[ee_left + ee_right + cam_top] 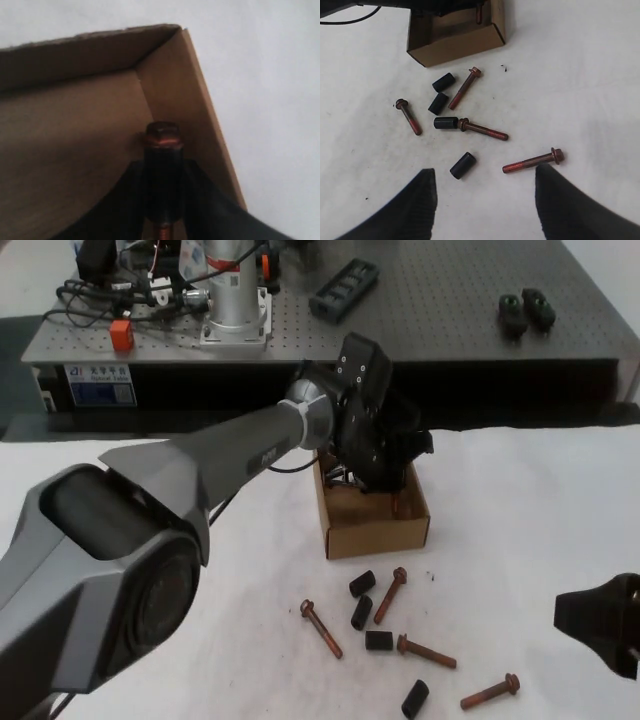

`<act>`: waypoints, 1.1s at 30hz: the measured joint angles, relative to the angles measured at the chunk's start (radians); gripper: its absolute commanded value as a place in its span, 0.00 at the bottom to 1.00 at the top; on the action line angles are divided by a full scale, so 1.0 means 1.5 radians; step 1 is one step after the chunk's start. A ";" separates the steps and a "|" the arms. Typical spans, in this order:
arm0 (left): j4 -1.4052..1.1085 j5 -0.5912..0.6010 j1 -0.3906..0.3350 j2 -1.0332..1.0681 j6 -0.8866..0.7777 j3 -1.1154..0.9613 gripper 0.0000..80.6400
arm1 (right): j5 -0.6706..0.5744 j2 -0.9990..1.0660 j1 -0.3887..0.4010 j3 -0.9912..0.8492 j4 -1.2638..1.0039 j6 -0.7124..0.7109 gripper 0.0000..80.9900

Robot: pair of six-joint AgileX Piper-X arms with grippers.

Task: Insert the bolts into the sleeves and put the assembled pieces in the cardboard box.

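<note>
The left gripper (pixel 163 195) pinches a sleeved bolt (pixel 162 145) down in a corner of the cardboard box (pixel 197 115), seemingly for release; the right gripper (pixel 485 200) hovers spread above loose bolts (pixel 482 129).

Assembled piece (pixel 162 170): coppery bolt through a black sleeve, hex head out, held in a corner of the open cardboard box (pixel 200 100). On the bench (pixel 580 75) near the box, lying flat: four loose bolts (pixel 465 88) and four sleeves (pixel 443 82), one sleeve butted against a bolt head.
</note>
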 measured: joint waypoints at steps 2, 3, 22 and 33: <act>0.000 0.001 0.000 0.000 -0.003 0.000 0.38 | 0.000 0.000 0.000 0.001 0.002 -0.003 0.54; 0.000 0.006 0.000 0.000 -0.014 -0.003 0.38 | 0.000 0.000 0.000 0.001 0.002 -0.003 0.54; 0.184 -0.072 0.019 -0.296 0.187 0.050 0.33 | 0.031 0.508 0.052 -0.129 -0.084 -0.319 0.54; 0.111 -0.077 0.060 -0.459 0.196 0.359 0.33 | 0.121 0.756 0.160 -0.313 -0.062 -0.405 0.43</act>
